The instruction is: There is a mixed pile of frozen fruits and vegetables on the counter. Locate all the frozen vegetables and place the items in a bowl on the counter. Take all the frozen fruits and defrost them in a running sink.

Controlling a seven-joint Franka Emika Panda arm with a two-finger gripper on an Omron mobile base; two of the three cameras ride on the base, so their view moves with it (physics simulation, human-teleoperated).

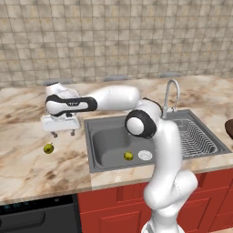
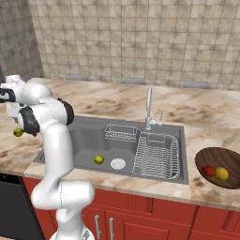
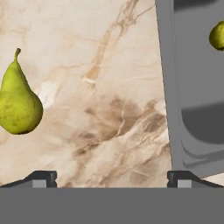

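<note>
On the surface [image 1: 27, 164], left of the sink [image 1: 109, 148], one yellow-green fruit [image 1: 49, 148] is seen lying alone; in the hand view it is shown as a pear shape [image 3: 18, 103] with its stem up, well off to the left of the tips. The claw [image 1: 63, 133] is held above the surface, between that fruit and the sink's left rim, with its jaws spread wide and nothing between them.

In the sink, a second yellow-green fruit [image 1: 129, 156] is seen resting just beside the drain [image 1: 145, 155]. No water can be made out at the faucet [image 1: 171, 93]. At far right the bowl [image 2: 220, 166] is seen holding the red item [image 2: 209, 170] and the yellow-orange item [image 2: 222, 174], touching each other.

The remaining step is judged to be the pick of the left fruit. The risks: a straight descent would likely miss it, since it lies aside of the jaws; the tapered, rounded body could be squeezed out and rolled away if gripped off-centre; and a release near the rim could send it back onto the surface instead of into the basin.
</note>
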